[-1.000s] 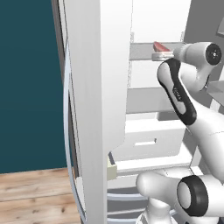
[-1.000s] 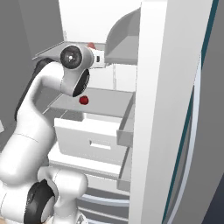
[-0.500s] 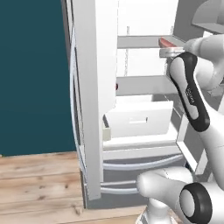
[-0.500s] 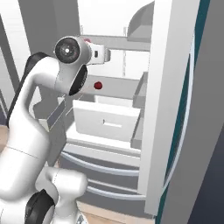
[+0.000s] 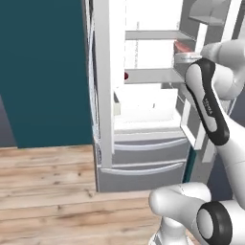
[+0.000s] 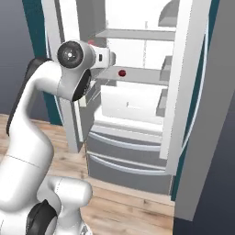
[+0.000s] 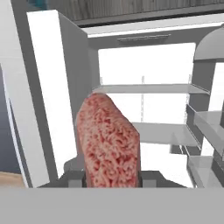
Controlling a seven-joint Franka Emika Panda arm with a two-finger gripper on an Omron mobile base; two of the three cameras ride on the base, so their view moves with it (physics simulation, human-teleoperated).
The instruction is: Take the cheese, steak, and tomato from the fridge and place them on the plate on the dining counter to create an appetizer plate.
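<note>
Clamping the steak (image 7: 109,142) upright between its fingers, the gripper (image 7: 111,177) faces the open fridge (image 5: 143,124). The tomato (image 6: 122,72) sits on a middle shelf, at about four o'clock from the arm's wrist in the right base view.

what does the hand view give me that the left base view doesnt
Hand view: the marbled face of the steak close up, upright in the gripper, which is shut on it.
Left base view: the tomato on a middle shelf, the bottom drawers of the fridge, the wooden floor.
Both: the open fridge with its white shelves, and the steak.
</note>
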